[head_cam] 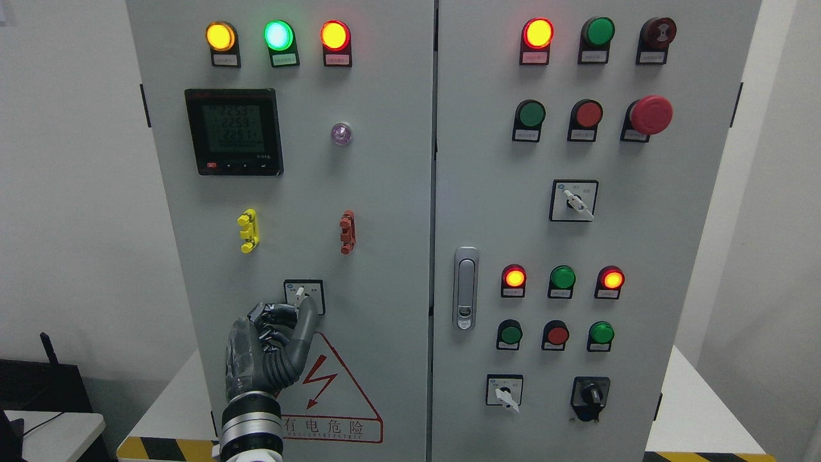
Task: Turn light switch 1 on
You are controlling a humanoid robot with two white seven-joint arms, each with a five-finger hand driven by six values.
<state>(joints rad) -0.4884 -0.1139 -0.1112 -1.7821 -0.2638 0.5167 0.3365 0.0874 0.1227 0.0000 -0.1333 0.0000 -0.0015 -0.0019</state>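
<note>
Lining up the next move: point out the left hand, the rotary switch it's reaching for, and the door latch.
left hand [266, 350]: head view, on the knuckles.
rotary switch [304, 295]: head view, on its square plate at the white knob.
door latch [465, 287]: head view, mid-handle.

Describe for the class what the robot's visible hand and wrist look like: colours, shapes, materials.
Only the left hand shows. It is dark grey to black, with a translucent smoky shell over the back and segmented, ribbed fingers like jointed links. Below it sits a shiny silver metal wrist cuff with a black band. No cables or markings are visible.
</note>
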